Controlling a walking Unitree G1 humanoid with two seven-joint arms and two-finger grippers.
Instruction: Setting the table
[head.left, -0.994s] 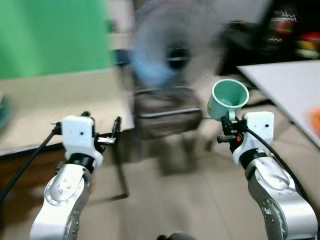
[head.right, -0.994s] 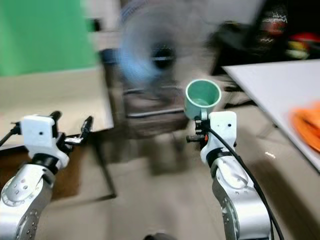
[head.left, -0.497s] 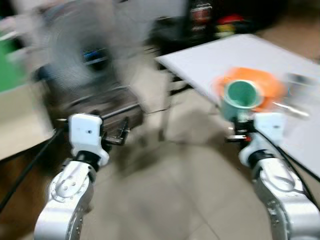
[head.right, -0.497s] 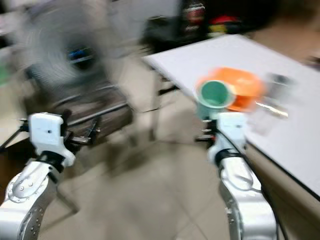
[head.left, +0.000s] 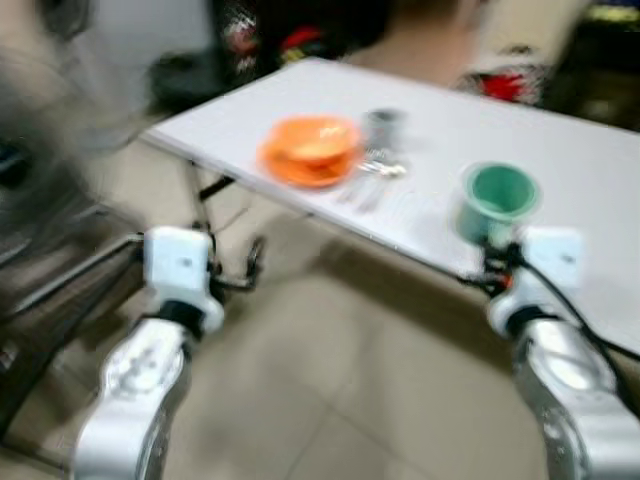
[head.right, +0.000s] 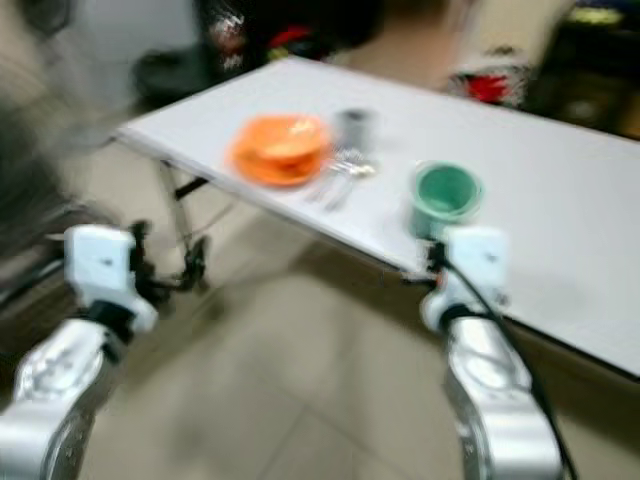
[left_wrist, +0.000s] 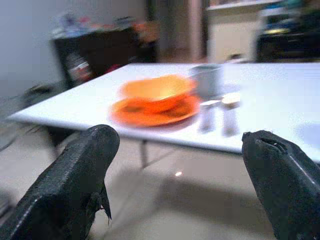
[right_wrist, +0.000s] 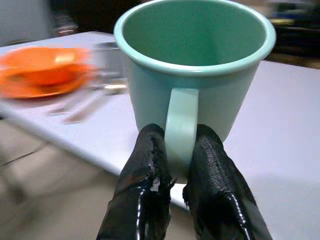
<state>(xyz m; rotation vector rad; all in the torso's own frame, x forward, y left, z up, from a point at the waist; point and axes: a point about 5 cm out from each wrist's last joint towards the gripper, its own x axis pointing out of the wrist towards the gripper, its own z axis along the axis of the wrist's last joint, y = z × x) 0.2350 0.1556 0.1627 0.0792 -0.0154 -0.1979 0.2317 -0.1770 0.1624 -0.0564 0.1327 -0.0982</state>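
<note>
Green mug (right_wrist: 194, 75) handle pinched in right hand (right_wrist: 176, 175); above table (head.left: 600, 190) edge.

You get motion blur across both eye views: the cutlery (head.left: 372, 180) beside the orange plate (head.left: 310, 152) cannot be sorted into pieces. Background shelves (left_wrist: 95, 47) are smeared, contents unreadable. The table (head.right: 600, 200) is cut by the frame's edge.

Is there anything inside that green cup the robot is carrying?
The green cup, held by its handle in the right pincer, looks empty inside down its walls; its very bottom is hidden.
</note>
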